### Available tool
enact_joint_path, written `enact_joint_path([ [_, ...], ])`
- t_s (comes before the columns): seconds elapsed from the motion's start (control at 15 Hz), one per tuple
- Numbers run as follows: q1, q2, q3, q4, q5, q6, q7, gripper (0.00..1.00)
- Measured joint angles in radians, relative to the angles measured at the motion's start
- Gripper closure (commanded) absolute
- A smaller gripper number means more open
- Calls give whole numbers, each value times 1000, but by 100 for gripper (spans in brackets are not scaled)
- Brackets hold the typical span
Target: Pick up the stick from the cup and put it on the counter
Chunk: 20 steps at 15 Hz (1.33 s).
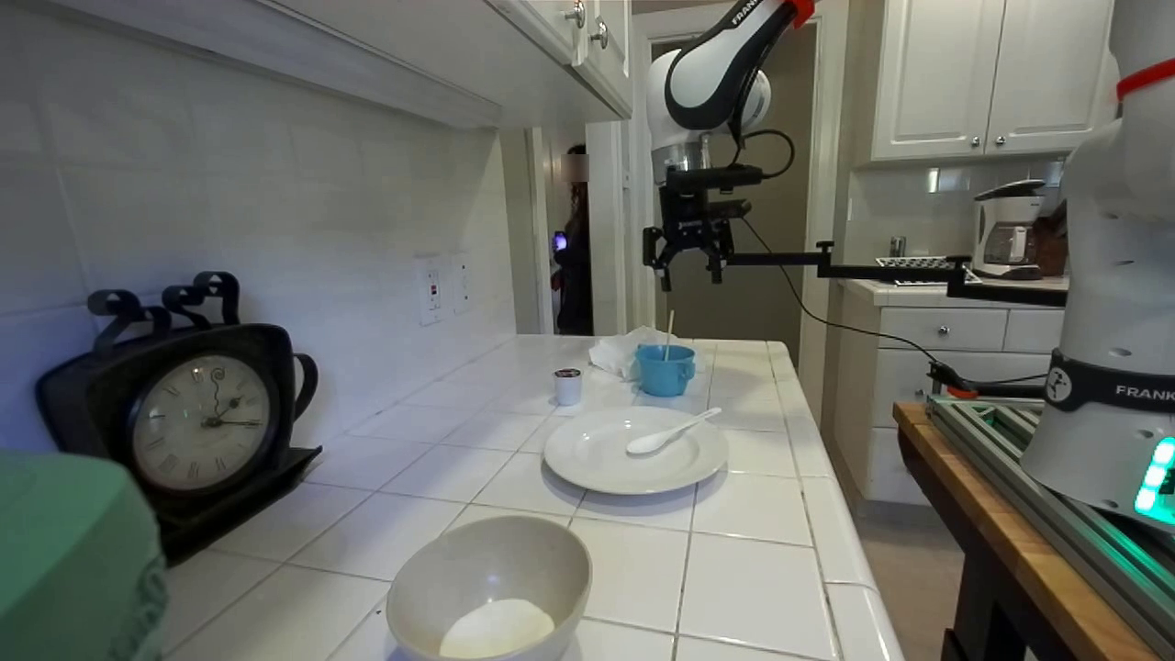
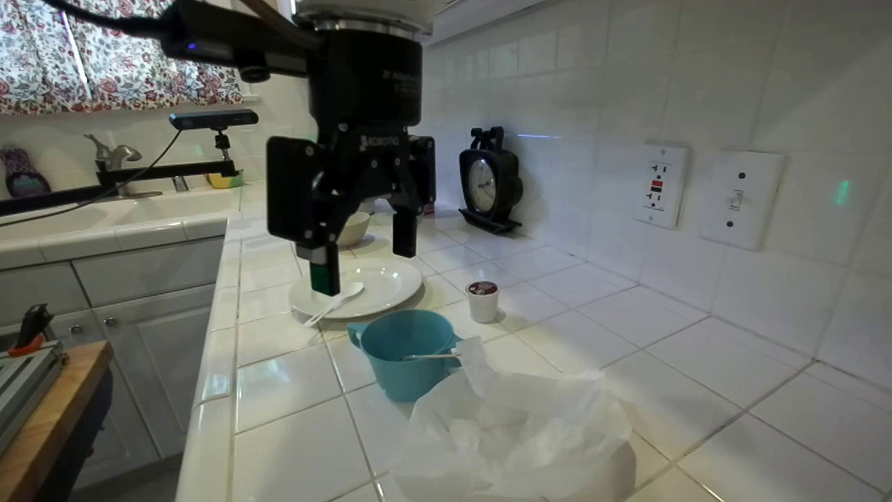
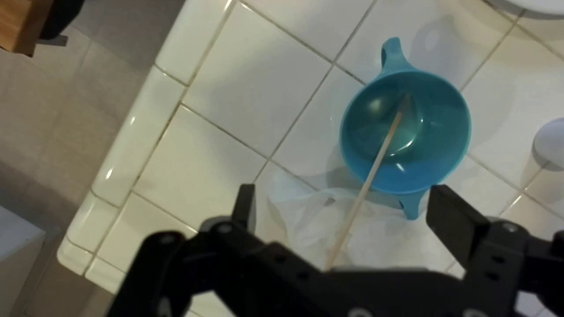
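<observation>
The light-blue cup (image 1: 665,376) stands upright on the white tiled counter (image 1: 753,574); it also shows in an exterior view (image 2: 411,376) and in the wrist view (image 3: 445,132). A thin pale stick (image 3: 374,169) leans in the cup, its lower end inside and its upper part past the rim. The stick also shows in both exterior views (image 1: 669,332) (image 2: 433,356). My gripper (image 1: 690,275) is open and empty, above the cup and apart from it; it also shows in an exterior view (image 2: 365,261). In the wrist view, the stick's upper end is hidden behind the gripper body, between the fingers (image 3: 346,200).
Crumpled white paper (image 2: 516,432) lies beside the cup. A small white pod (image 2: 483,305) and a white plate (image 1: 587,464) with a white spoon (image 1: 654,442) are near it. A bowl (image 1: 496,574) and a black clock (image 1: 207,422) stand farther along. The wall borders the counter.
</observation>
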Motion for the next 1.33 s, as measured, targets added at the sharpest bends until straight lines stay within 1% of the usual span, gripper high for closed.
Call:
enact_joint_path([
  [0.27,0,42,-14,-3,-7,58,14,0],
  [0.53,0,72,-28,-3,-29,91,44,0],
  [0.6,0,78,-31,-4,-35,97,51,17],
  [0.67,0,82,-34,-4,-39,100,55,26],
  [0.73,0,86,-36,-4,-42,102,58,31],
  [0.8,0,89,-38,-4,-43,104,61,27],
  [0.87,0,92,-40,-4,-43,105,64,31],
  [0.93,0,95,-41,-4,-43,108,66,23],
  [1.13,0,103,-43,-4,-43,124,67,13],
  [1.27,0,107,-45,-3,-43,139,67,20],
  [1.33,0,109,-47,-2,-43,145,67,19],
])
